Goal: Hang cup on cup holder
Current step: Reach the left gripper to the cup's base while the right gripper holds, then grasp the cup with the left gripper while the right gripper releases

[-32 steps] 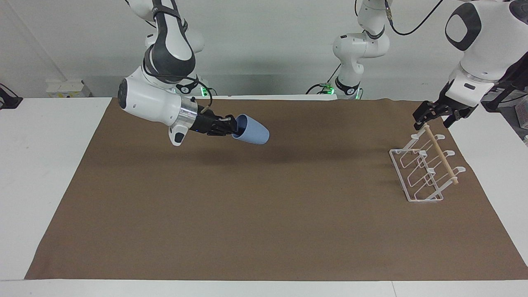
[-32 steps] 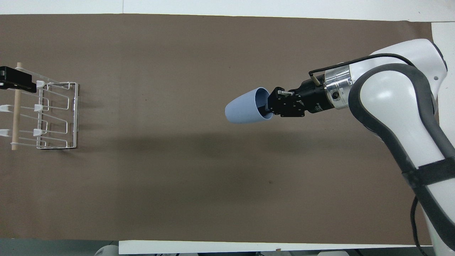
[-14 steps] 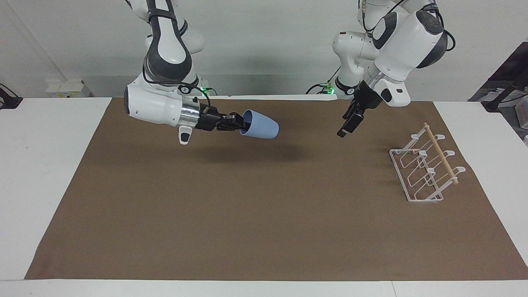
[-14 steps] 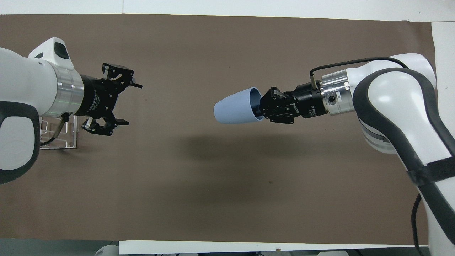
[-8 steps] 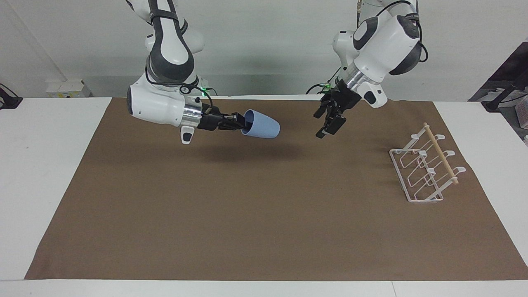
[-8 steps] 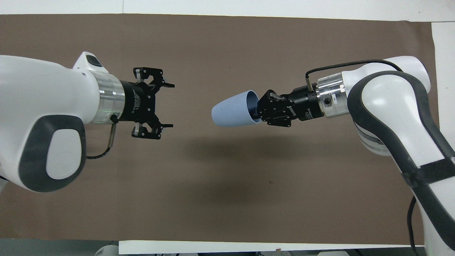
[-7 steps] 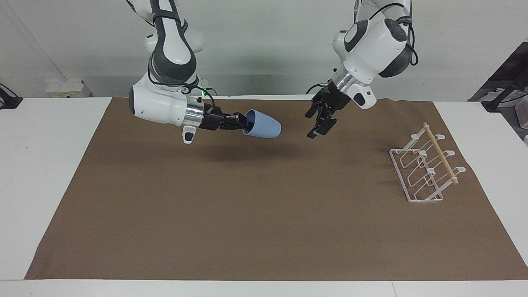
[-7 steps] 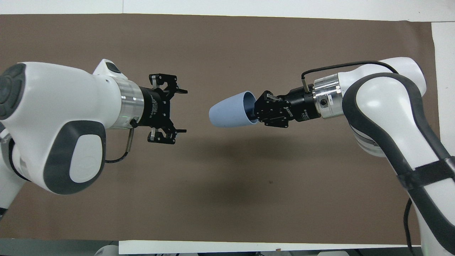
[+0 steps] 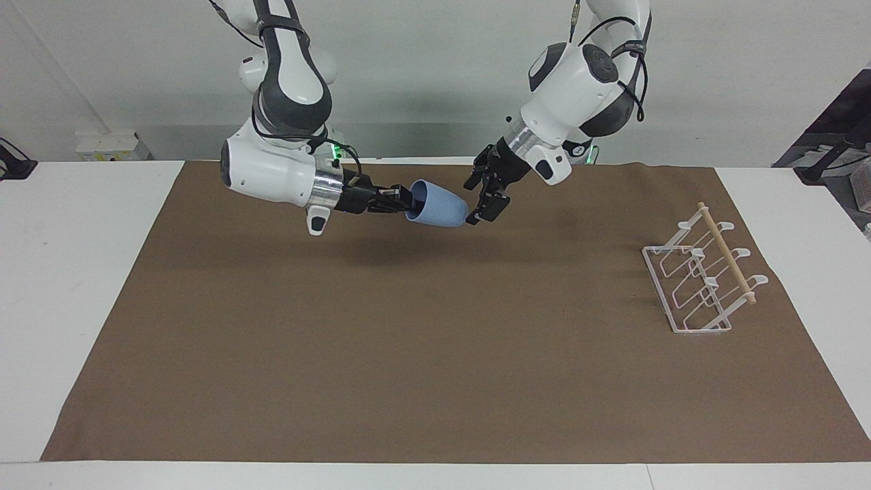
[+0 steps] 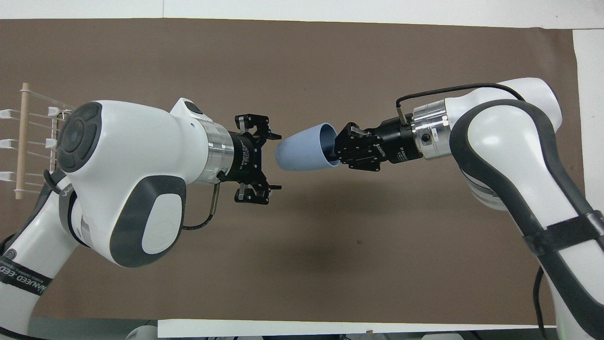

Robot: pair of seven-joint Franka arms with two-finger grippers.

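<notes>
Right gripper (image 9: 403,198) pinches my cup (image 9: 437,204) mid-air, upper centre; left gripper (image 9: 478,202) spread (misaligned closing could knock it loose).

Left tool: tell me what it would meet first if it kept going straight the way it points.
The left tool, fingers open, points at the narrow base of the cup, which the right tool holds by the rim. It would likely meet that base first, though height alignment is uncertain.
</notes>
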